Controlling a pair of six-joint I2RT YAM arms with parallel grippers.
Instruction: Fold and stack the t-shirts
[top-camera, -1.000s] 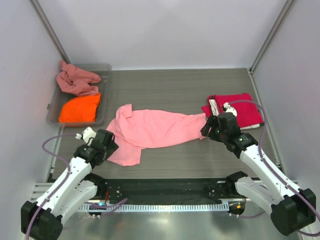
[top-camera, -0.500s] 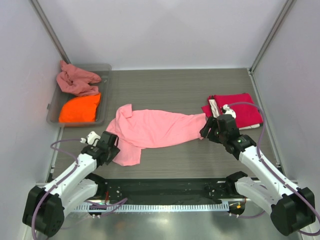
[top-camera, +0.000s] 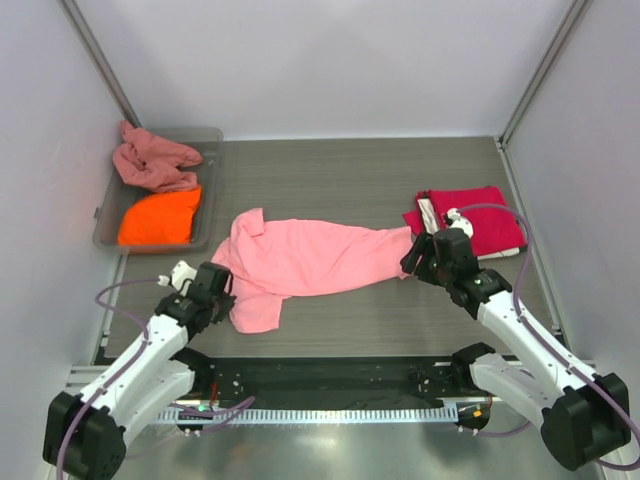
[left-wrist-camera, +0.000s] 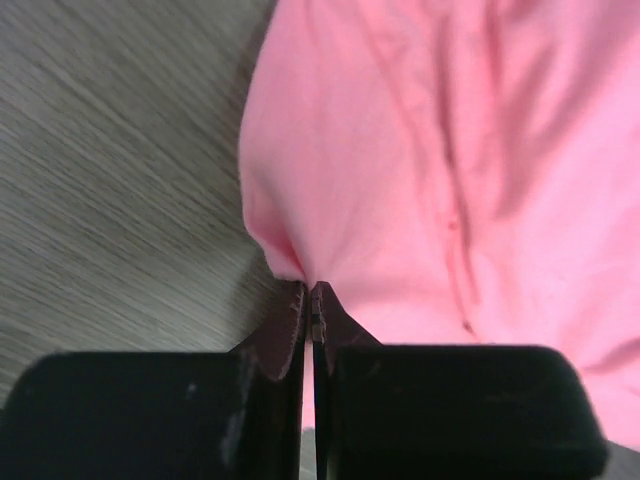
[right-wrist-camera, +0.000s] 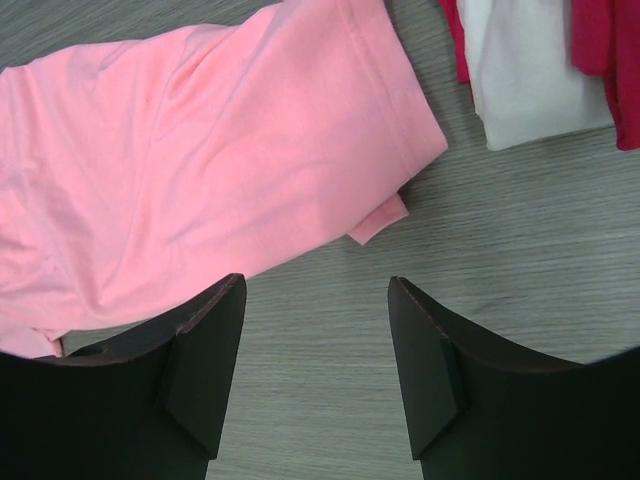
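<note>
A light pink t-shirt (top-camera: 300, 255) lies spread across the middle of the table. My left gripper (top-camera: 228, 305) is shut on its near left edge; the left wrist view shows the pink cloth (left-wrist-camera: 430, 170) pinched between the closed tips (left-wrist-camera: 309, 290). My right gripper (top-camera: 412, 262) hovers open by the shirt's right end, and in the right wrist view bare table shows between its fingers (right-wrist-camera: 215, 330), with the pink hem (right-wrist-camera: 330, 150) just beyond. A folded crimson red t-shirt (top-camera: 480, 225) over a white one (right-wrist-camera: 530, 70) lies at the right.
A grey tray (top-camera: 104, 215) at the far left holds an orange t-shirt (top-camera: 160, 215) and a dusty rose one (top-camera: 150, 162). Metal frame posts and white walls close in the table on three sides. A dark rail runs along the near edge.
My left gripper has closed on the pink shirt's near left edge after shifting slightly toward it. The right gripper has barely moved.
</note>
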